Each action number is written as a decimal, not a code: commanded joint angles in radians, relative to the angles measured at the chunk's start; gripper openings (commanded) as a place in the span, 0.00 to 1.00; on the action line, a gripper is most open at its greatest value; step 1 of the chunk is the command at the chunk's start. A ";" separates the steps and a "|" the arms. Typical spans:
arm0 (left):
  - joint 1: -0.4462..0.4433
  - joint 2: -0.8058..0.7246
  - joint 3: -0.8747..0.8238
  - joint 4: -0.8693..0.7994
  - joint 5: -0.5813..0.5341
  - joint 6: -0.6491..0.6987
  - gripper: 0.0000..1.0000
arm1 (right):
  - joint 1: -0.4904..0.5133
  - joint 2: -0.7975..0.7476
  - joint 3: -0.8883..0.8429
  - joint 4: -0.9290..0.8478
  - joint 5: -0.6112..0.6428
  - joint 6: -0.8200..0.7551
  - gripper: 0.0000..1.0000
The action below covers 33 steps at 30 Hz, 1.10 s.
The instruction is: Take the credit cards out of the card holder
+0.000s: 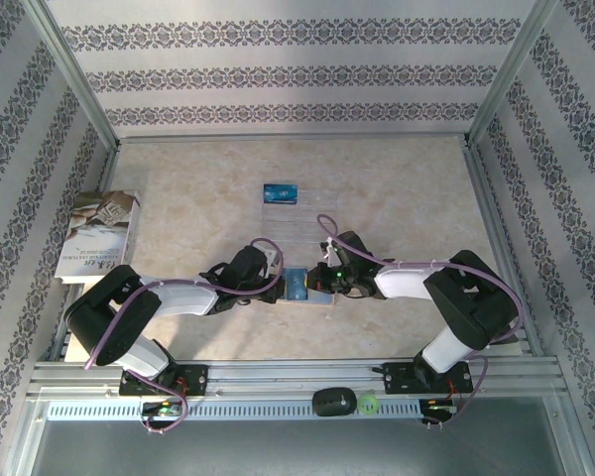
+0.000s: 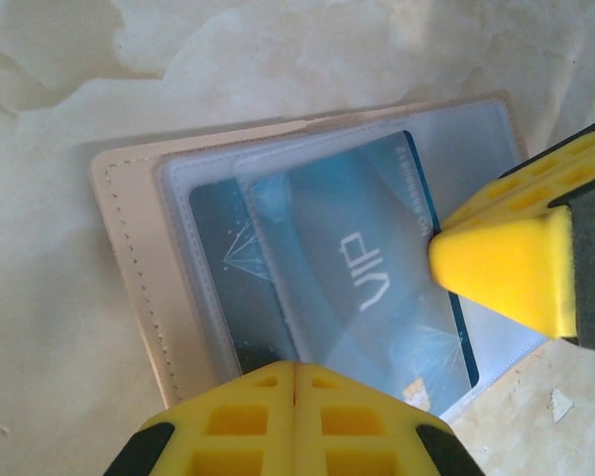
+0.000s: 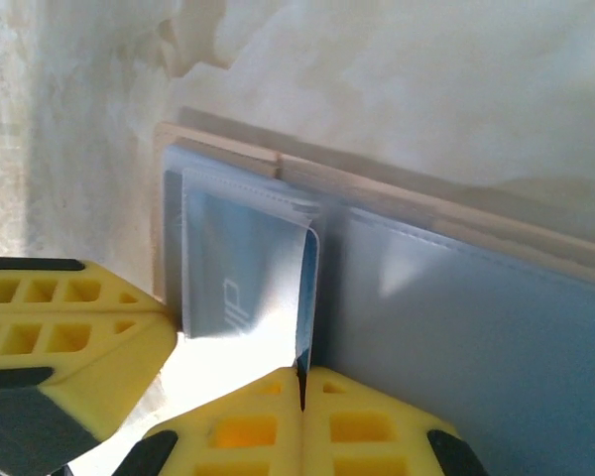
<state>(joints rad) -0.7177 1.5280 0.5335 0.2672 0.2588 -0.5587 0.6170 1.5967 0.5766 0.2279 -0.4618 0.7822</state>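
The left fingers (image 2: pixel 238 421) are shut, their yellow pads flush together with nothing visible between them. Their tips sit at the near edge of the card holder (image 2: pixel 129 288). The card holder lies open and flat on the table (image 1: pixel 198 188) between the tips of the two arms, with a tan stitched rim outside and clear sleeves inside.

The right fingers (image 3: pixel 367 426) come in from the opposite side and are also closed. They pinch the thin edge of the blue card (image 2: pixel 367 268), which is in the top sleeve. In the right wrist view that leaf stands lifted off the holder at the gripped edge, and its dark edge runs straight into the seam between the pads. The blue card has VIP in pale letters and is inside its sleeve. Under it, a darker card (image 2: pixel 223 268) lies in a lower sleeve, partly covered.

Farther out on the table, beyond the holder, is a clear tray (image 1: pixel 297 223), with a second blue card (image 1: pixel 281 192) at its far end, well apart from both arms. A book (image 1: pixel 97 233) lies at the table's left edge.
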 commanded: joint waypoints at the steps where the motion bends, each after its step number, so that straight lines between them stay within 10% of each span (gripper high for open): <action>1: 0.010 0.008 -0.034 -0.043 -0.009 -0.015 0.05 | -0.016 -0.020 -0.020 -0.046 0.052 0.000 0.00; 14: 0.006 -0.128 0.021 -0.051 -0.023 0.066 0.18 | 0.025 0.024 0.038 -0.036 0.024 -0.009 0.00; 33: -0.009 0.100 0.052 0.017 0.018 0.004 0.09 | 0.034 0.045 0.049 -0.026 0.011 -0.012 0.08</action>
<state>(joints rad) -0.7197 1.6020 0.5995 0.2947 0.2798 -0.5354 0.6395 1.6226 0.6106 0.2104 -0.4572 0.7818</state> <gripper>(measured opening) 0.095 0.060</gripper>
